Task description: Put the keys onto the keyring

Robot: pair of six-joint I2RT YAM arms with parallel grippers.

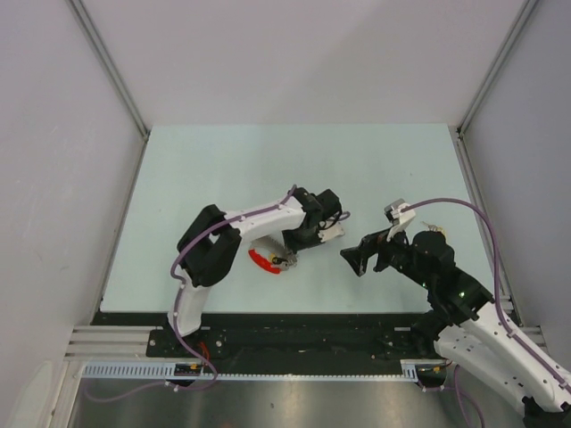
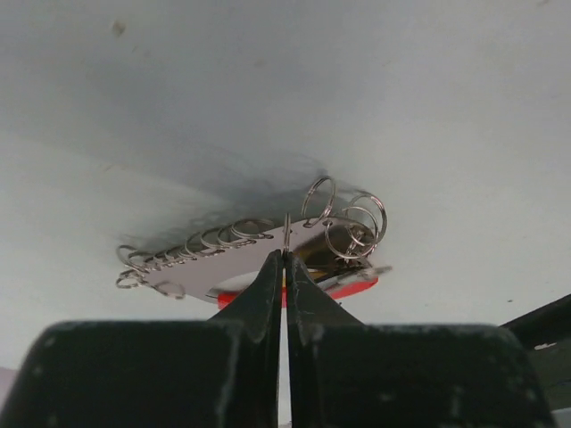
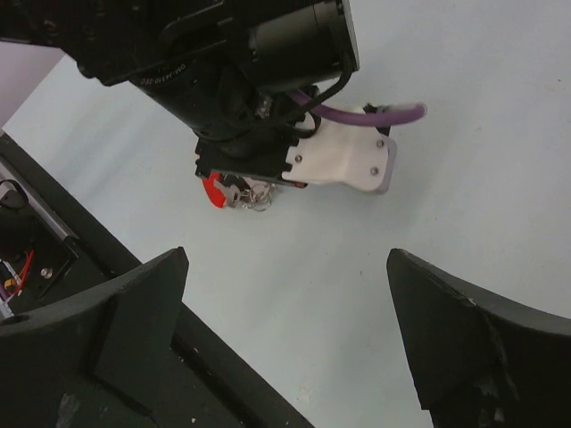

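Note:
The keyring lies on the pale table: a red curved band (image 2: 352, 287) under a grey strap (image 2: 192, 272), with several thin silver rings (image 2: 352, 218) bunched on top. In the left wrist view my left gripper (image 2: 286, 257) is shut on one thin silver ring (image 2: 286, 227), held edge-on at its tips. From above, the left gripper (image 1: 287, 257) sits just right of the red band (image 1: 261, 260). My right gripper (image 1: 351, 259) is open and empty, to the right of the bundle, jaws wide (image 3: 285, 267). A little yellow shows beside the rings; the keys cannot be made out.
The black rail (image 1: 294, 321) runs along the table's near edge. The left wrist body (image 3: 259, 80) with its purple cable (image 3: 357, 113) stands over the bundle (image 3: 241, 193) in the right wrist view. White walls enclose the table.

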